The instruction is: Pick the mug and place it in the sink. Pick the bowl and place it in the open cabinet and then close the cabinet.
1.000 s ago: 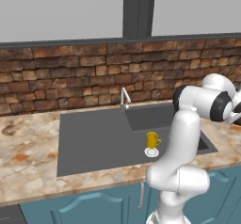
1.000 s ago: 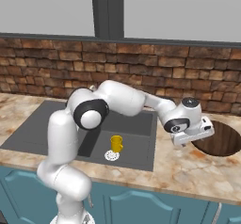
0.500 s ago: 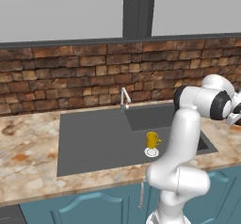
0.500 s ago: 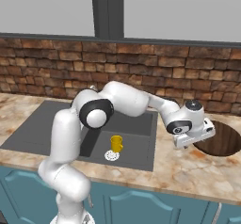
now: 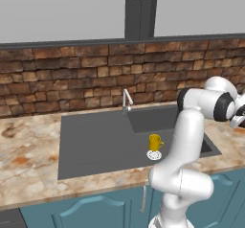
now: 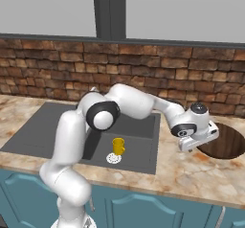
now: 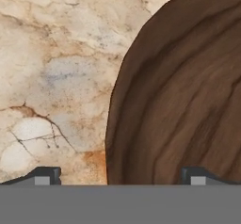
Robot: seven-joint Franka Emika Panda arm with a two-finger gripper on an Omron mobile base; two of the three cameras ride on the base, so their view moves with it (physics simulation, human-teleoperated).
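1. A marbled beige stone bench (image 6: 201, 179) runs under a red-brown brick backsplash (image 6: 57, 66), with teal base cabinet doors (image 6: 143, 215) along its front.
2. Above the bricks the wall is plain pale grey, and a dark grey vertical column (image 5: 141, 11) with two small dark squares near its top rises from the backsplash.
3. The sink (image 5: 95, 143), a dark grey rectangular basin, is let into the bench; a thin chrome faucet (image 5: 126, 99) stands at its back edge.
4. The mug (image 6: 118, 146), small, plain yellow and upright, stands inside the sink just beside the round silver drain (image 6: 113, 159); in the left base view its handle points towards the right.
5. The robot's white arm arches over the right part of the basin and partly hides the sink's right rim in the left base view.
6. The bowl (image 6: 225, 141), wide, shallow and dark brown with a wood grain, rests on the bench to the right of the sink, well apart from the mug.
7. The gripper (image 6: 198, 143) hangs low over the bowl's near left rim; whether it touches the rim I cannot tell.
8. In the hand view the jaws are spread wide, one tip over bare stone and the other over the bowl (image 7: 188, 100), with its rim between them and nothing pinched.
9. No writing or labels can be read anywhere.
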